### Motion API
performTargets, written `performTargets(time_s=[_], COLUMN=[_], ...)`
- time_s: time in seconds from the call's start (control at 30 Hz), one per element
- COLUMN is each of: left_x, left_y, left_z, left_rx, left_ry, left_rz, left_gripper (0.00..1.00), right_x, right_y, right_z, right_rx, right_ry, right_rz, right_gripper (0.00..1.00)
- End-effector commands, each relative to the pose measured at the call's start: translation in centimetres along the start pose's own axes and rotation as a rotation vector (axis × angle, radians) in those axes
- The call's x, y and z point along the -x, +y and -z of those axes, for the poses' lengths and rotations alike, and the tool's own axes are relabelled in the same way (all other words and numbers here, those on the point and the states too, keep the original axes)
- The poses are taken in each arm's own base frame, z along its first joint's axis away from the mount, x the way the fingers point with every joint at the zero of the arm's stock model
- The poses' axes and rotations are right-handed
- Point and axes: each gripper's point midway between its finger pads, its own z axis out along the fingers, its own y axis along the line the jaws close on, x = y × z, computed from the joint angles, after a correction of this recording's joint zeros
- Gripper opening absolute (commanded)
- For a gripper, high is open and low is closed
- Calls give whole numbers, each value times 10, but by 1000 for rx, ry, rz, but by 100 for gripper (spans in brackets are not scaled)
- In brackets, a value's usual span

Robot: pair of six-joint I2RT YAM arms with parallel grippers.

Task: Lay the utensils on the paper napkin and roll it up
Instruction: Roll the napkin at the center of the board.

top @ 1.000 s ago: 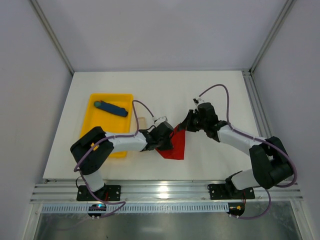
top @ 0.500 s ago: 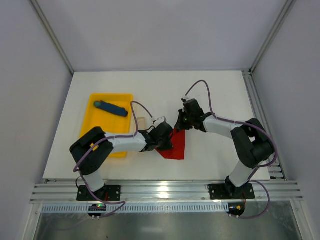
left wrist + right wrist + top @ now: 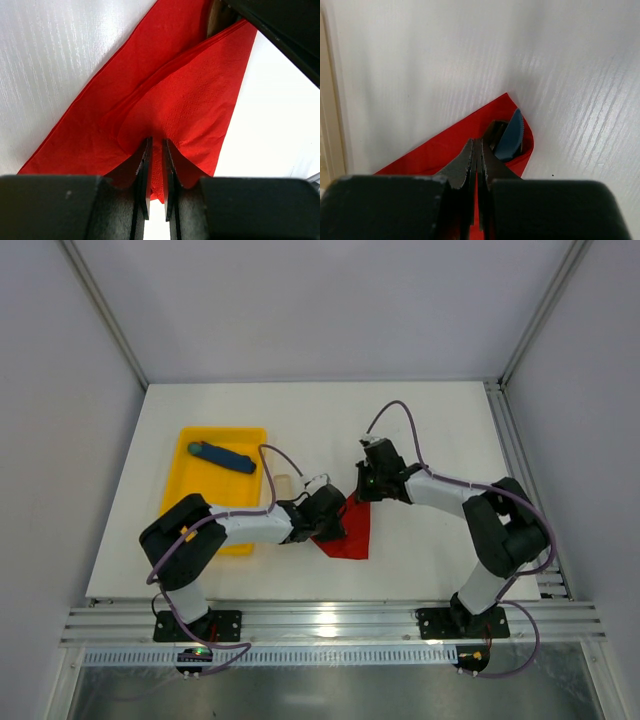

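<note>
Seen from above, the red napkin lay on the tabletop, its left edge hidden under the left hand, which pinched a fold of it, and only the right wrist view showed the closed right hand over a corner where mostly covered utensils peeked out.

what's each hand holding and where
Left hand pinches a fold of the napkin at its left edge; right hand is shut over its far corner, hold unclear.
</note>
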Motion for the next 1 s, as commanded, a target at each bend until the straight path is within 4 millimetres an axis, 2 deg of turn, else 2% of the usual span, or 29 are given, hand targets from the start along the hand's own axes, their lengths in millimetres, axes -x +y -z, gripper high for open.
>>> performTargets(time_s=[0.0,0.03,0.13,0.33,0.37,0.53,0.8,0.87,0.97], left_x=[-24,-23,-24,-23,-23,-24,-19,-17,-7], left_y=[42,41,43,43,43,43,43,40,22], left_z=[-1,-1,-2,-2,-1,0,6,7,15], left_rx=[143,142,151,155,154,156,166,160,115], left_ry=[63,61,64,59,59,61,45,43,34], left_rz=[-18,-15,-10,-2,-3,3,7,2,-39], left_gripper=[18,18,18,18,18,18,18,18,22], right_x=[29,33,25,-12,-19,-44,-68,-75,-83], right_y=[25,30,39,46,41,42,17,12,8], right_z=[23,30,39,38,34,23,8,5,3], right_rx=[75,94,130,127,103,63,-72,-89,-87], right_ry=[-84,-107,-105,-66,-56,-15,27,43,59], right_rz=[9,0,-32,-99,-106,-107,-70,-64,-46], right_gripper=[4,4,4,4,4,4,4,4,4])
